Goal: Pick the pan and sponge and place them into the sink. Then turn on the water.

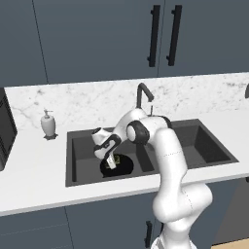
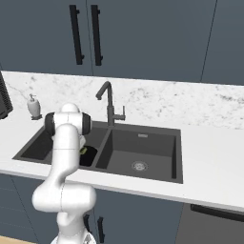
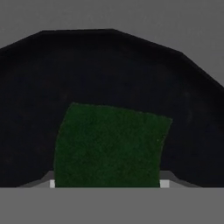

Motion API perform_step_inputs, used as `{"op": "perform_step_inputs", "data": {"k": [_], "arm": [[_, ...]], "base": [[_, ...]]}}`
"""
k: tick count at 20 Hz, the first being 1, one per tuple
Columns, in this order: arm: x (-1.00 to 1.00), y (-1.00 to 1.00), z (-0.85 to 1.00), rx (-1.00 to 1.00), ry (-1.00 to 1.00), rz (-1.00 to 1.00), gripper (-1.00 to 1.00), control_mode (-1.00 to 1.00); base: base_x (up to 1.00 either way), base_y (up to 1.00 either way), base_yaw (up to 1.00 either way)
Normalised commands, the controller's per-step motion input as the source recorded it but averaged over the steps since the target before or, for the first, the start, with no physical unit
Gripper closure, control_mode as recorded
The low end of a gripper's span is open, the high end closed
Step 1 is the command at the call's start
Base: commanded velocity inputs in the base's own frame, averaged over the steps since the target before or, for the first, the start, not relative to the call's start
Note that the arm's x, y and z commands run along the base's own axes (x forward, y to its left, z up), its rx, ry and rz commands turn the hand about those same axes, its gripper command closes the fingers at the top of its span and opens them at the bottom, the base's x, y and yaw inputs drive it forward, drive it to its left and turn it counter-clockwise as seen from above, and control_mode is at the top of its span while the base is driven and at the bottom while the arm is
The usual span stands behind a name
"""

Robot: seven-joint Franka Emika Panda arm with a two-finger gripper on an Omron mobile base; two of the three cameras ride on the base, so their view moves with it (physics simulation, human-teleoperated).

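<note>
I am reaching my arm down into the left basin of the sink (image 1: 78, 160), which is sitting in the white marble tabletop (image 1: 34, 170) towards its back edge. My tool (image 1: 112, 162) is hanging low over the pan (image 1: 124, 166), and the pan is lying flat on the floor of that left basin, close to the divider between the two basins. In the right base view the pan (image 2: 90, 157) is showing as a dark round shape just past my forearm, with a bit of the sponge (image 2: 83, 150) peeking out yellow and green on top of it.

From the hand view the sponge (image 3: 109, 146) is sitting green side up right between my fingers, with the black pan (image 3: 109, 70) spreading out behind and around it. My tool is standing partly open around the sponge; I cannot tell whether the pads are pressing on it or standing just clear, nor whether it is resting on the pan.

The dark faucet (image 1: 142, 95) is rising at the back edge of the sink behind the divider, and the white soap dispenser (image 1: 47, 124) is standing on the tabletop near the sink's back left corner. The right basin (image 2: 140, 152) is lying beside it with its round drain showing.
</note>
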Motion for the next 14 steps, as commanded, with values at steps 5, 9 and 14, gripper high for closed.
{"op": "perform_step_inputs", "data": {"k": [5, 9, 14], "arm": [[0.19, 0.04, -0.31, 0.00, 0.00, 0.00, -1.00, -1.00], [-0.08, 0.00, 0.00, 0.01, -0.07, 0.00, -1.00, -1.00], [-0.06, 0.00, 0.24, 0.06, -0.10, 0.00, -1.00, -1.00]], "base": [[0.00, 0.00, 0.00], [0.00, 0.00, 0.00], [0.00, 0.00, 0.00]]}}
